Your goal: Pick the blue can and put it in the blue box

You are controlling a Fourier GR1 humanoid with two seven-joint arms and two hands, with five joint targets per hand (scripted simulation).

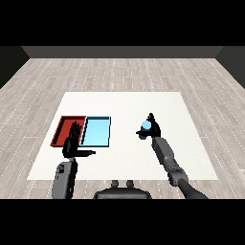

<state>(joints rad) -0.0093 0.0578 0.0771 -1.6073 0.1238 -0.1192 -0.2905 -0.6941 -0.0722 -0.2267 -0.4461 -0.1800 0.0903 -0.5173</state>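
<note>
So far, you have your right hand at the can, not yet grasping it.
Your black right hand [154,128] is open at the small blue cylindrical can [145,126], well right of the shallow light blue tray [96,142]; your left hand [73,141] rests open-fingered.

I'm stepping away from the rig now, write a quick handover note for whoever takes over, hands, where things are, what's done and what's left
Right robot hand: open at the blue can, out on the white table to the right of the trays.
Left robot hand: open, fingers straight, holding nothing, in front of the red tray.
Light blue tray: beside the red one, nothing in it.
Done: right hand brought to the can.
Left: grasp the can, carry it left to the light blue tray and release it there.
</note>
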